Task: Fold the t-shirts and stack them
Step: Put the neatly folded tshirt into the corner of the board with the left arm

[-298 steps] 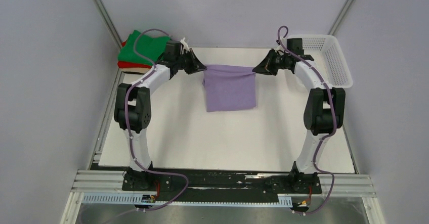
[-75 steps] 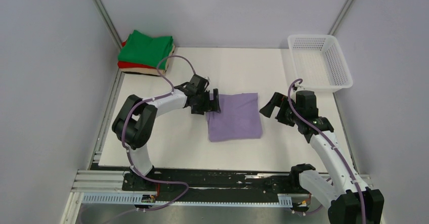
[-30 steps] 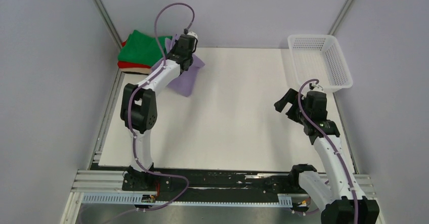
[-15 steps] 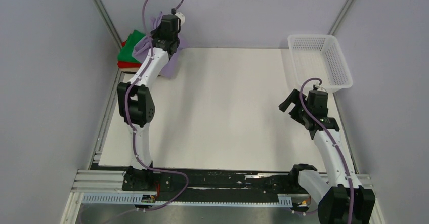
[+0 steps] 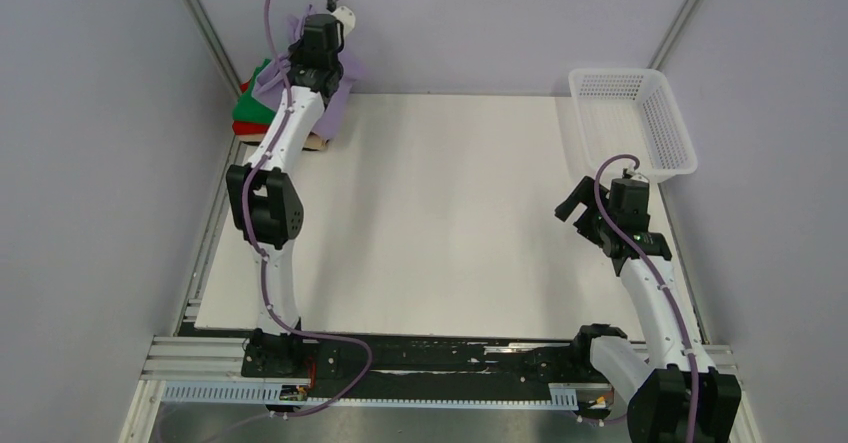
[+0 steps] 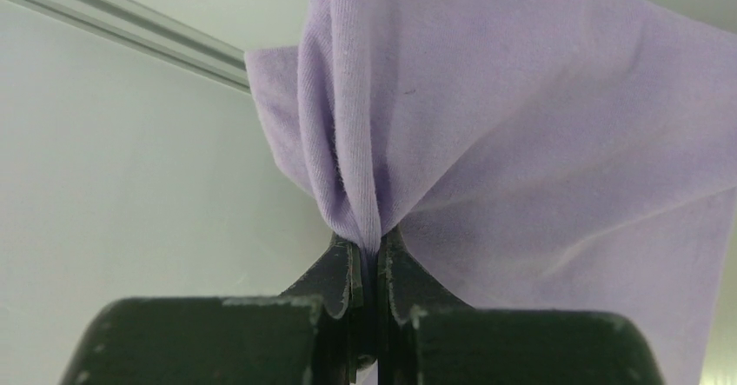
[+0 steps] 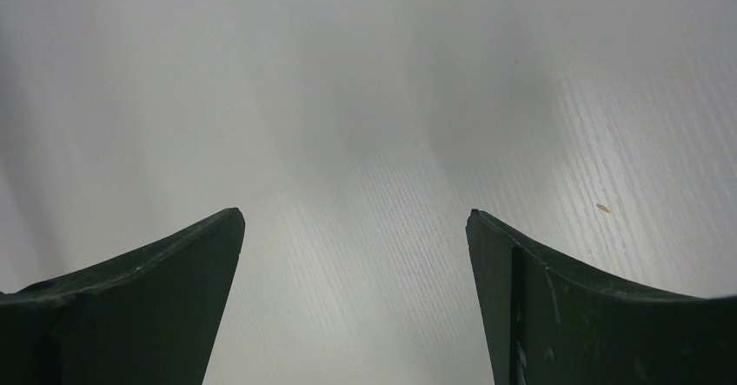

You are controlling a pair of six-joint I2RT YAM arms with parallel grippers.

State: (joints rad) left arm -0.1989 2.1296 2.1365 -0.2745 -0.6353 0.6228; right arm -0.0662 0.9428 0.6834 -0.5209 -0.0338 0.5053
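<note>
My left gripper [image 5: 300, 58] is raised over the table's far left corner, shut on a bunched fold of the lavender t-shirt [image 5: 337, 103]. The cloth drapes round the wrist and hangs partly over the stack below. In the left wrist view the jaws [image 6: 369, 248] pinch the lavender t-shirt [image 6: 539, 124] tightly. The folded green t-shirt [image 5: 254, 91] tops the stack, the red t-shirt [image 5: 243, 127] lies under it, and a beige edge [image 5: 318, 143] shows at the bottom. My right gripper [image 5: 572, 206] hovers open and holds nothing at the table's right side, only bare tabletop between its fingers [image 7: 355, 220].
A white mesh basket [image 5: 682, 135] stands at the back right corner, just behind the right arm. The white table board [image 5: 450, 223] spans the middle. Grey walls and an aluminium frame post [image 5: 205, 28] close in right behind the stack.
My left arm has carried the lavender t-shirt from the table's middle up and further left, over the green stack. The right arm has opened its gripper and moved toward the front right.
</note>
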